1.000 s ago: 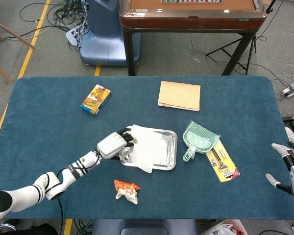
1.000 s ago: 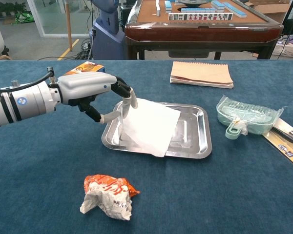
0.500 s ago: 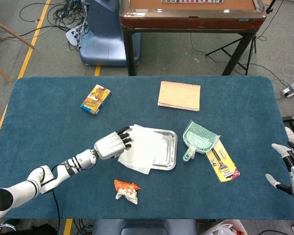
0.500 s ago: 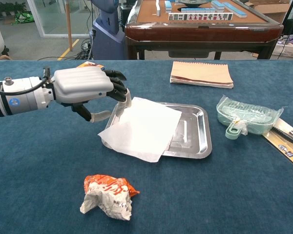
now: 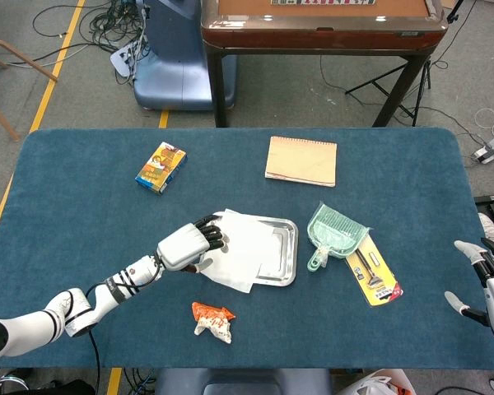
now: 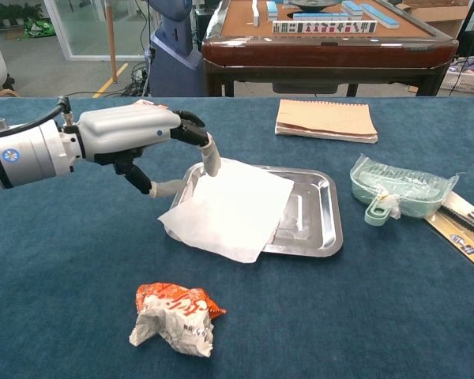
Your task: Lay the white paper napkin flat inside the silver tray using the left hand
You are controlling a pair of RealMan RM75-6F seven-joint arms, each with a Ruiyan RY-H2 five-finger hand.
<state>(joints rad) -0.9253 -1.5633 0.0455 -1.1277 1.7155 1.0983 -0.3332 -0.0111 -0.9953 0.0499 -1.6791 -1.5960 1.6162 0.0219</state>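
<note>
The white paper napkin [image 5: 240, 245] [image 6: 235, 207] lies spread over the left part of the silver tray [image 5: 290, 253] [image 6: 322, 215]. Its near-left portion hangs over the tray's left and front rim onto the blue cloth. My left hand [image 5: 184, 243] [image 6: 131, 131] hovers at the tray's left side, fingers stretched out. One fingertip [image 6: 212, 164] is at the napkin's far-left corner and the thumb stands apart below, holding nothing. My right hand [image 5: 487, 284] hovers at the table's far right edge, fingers apart and empty.
A crumpled orange wrapper [image 5: 212, 319] [image 6: 174, 317] lies near the front edge. A green dustpan [image 5: 333, 234] [image 6: 396, 189] and a packaged tool [image 5: 375, 276] sit right of the tray. At the back are a tan notebook [image 5: 301, 160] [image 6: 326, 120] and a colourful box [image 5: 160, 166].
The napkin, lying over the tray with its left edge held a second ago, has dropped flat, partly over the left rim. My left hand's fingers have uncurled and let it go. The right hand has not moved.
</note>
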